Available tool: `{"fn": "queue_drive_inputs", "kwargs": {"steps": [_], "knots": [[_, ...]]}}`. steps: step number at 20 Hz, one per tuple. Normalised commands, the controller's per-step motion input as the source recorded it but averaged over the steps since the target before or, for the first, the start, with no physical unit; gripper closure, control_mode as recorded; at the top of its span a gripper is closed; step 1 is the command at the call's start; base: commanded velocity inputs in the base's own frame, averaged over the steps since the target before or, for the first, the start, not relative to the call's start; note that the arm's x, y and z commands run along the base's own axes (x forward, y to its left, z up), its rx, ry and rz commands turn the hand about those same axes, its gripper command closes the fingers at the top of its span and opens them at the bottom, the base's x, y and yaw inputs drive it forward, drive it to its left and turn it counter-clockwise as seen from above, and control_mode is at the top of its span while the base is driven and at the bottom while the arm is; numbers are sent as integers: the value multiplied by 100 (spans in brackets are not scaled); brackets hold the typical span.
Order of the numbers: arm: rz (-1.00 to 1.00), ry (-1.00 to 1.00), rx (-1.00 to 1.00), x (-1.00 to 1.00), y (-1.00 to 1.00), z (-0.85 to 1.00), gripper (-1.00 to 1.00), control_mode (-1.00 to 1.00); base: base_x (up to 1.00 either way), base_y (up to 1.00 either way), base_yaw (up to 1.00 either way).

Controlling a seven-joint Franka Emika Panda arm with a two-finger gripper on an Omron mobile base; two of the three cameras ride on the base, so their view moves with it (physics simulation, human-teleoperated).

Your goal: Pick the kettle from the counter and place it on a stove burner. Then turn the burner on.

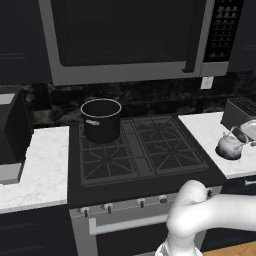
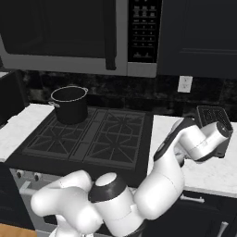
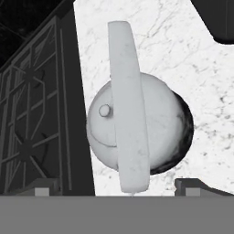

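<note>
Gripper (image 3: 114, 186) jaws stand wide apart above the kettle (image 3: 137, 128) on the bench (image 3: 183, 59); descend straight, straddling the arched handle (image 3: 129, 109) squarely before closing

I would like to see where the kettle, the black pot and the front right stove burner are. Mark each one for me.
kettle (image 3: 160, 123): hand view, on its round body beside the handle.
black pot (image 1: 102, 125): left base view, on its side wall.
front right stove burner (image 1: 172, 155): left base view, on the grate's centre.
</note>
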Motion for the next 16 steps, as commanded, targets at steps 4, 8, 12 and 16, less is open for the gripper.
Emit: {"fn": "queue_drive_inputs", "kwargs": {"steps": [4,8,12,16], "knots": [[0,0,0,11,-16,-8,-100,-100,0,0,0],[0,0,0,10,-8,-9,-100,-100,0,0,0],[0,0,0,10,0,-8,-100,-100,0,0,0],[0,0,0,2,0,-3,-100,-100,0,0,0]]}}
